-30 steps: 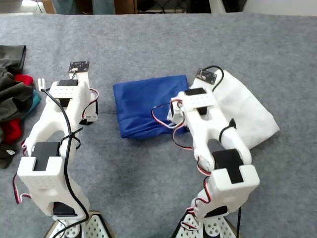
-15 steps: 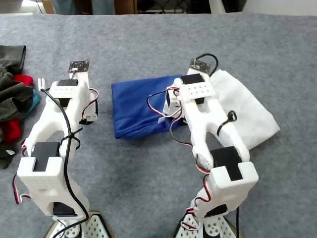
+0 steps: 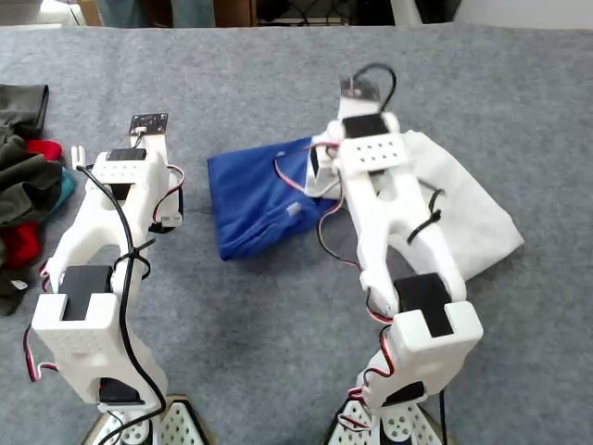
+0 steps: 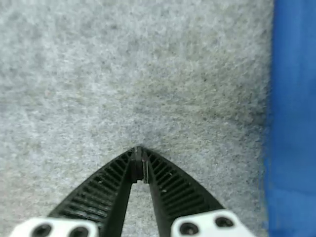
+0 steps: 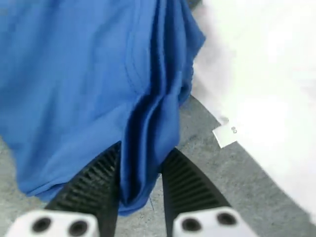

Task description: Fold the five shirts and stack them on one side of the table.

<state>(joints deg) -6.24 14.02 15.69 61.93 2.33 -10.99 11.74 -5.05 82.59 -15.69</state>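
Closest in, the left gripper (image 4: 138,157) hangs low over the grey table cover (image 3: 278,315), its jaws pinched together on nothing. The blue shirt (image 3: 250,199) lies rumpled just beside it, mid-table between the arms. The right gripper (image 5: 143,155) is clamped on a bunched fold at that shirt's edge. The white shirt (image 3: 468,213) lies touching the blue one, partly under the right arm. Off at the table's left edge sits a heap of clothes (image 3: 23,181), dark, red and teal.
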